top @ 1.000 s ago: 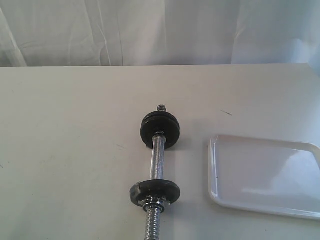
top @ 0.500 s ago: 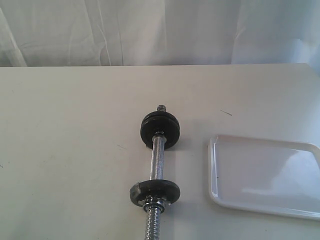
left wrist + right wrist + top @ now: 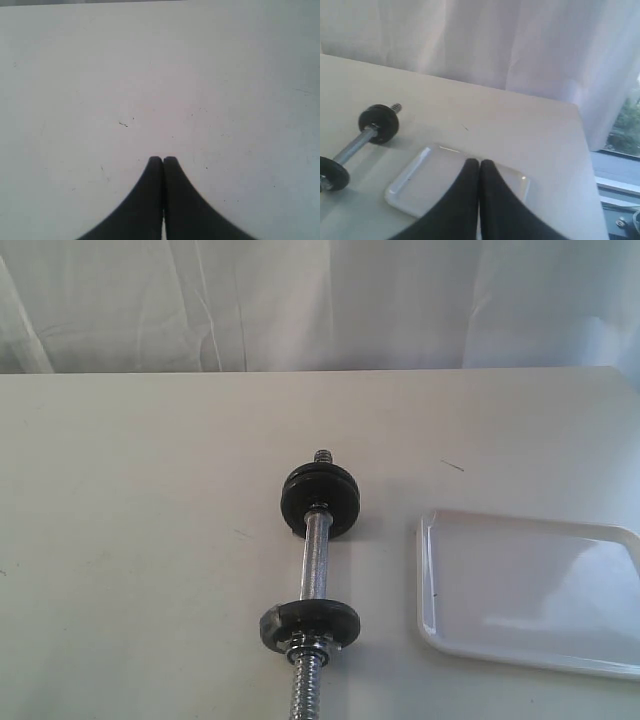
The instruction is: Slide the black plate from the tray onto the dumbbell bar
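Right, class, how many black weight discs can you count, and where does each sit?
2. The far disc sits at the far end of the dumbbell bar; the near disc closer to the camera. The far one looks thick and may hide another. None shows on the tray.

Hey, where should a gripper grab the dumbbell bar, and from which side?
Best guess: grip the dumbbell bar at its bare chrome middle, between the far discs and near disc, coming from above with jaws across it: it lies level on the table.
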Robot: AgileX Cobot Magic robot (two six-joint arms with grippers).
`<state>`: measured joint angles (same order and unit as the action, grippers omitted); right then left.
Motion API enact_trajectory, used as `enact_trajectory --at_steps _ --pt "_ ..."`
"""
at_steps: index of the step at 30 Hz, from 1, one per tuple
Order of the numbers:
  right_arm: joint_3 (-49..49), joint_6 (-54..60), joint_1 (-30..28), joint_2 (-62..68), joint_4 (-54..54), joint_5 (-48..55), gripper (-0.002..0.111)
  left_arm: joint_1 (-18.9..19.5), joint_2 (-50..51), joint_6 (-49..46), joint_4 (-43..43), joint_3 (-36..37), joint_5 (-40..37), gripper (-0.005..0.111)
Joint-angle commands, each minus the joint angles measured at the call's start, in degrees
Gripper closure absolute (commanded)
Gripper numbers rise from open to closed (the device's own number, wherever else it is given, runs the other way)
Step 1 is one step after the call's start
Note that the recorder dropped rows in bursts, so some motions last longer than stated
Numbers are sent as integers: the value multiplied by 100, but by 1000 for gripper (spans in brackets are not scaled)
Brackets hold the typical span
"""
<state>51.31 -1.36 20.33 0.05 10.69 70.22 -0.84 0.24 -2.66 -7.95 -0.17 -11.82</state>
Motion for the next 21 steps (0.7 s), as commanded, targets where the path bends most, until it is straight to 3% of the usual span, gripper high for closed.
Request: enact_trajectory --at_steps 1,12,21 --pt "-407 -17 -36 31 453 -492 108 13 -24 -10 -26 17 -25 107" --pt "-1320 -17 -36 793 440 -3531 108 13 -24 -10 -26 17 -25 107" --pt "-1971 -17 -36 919 395 -4021 108 13 -24 -10 -26 17 -25 107"
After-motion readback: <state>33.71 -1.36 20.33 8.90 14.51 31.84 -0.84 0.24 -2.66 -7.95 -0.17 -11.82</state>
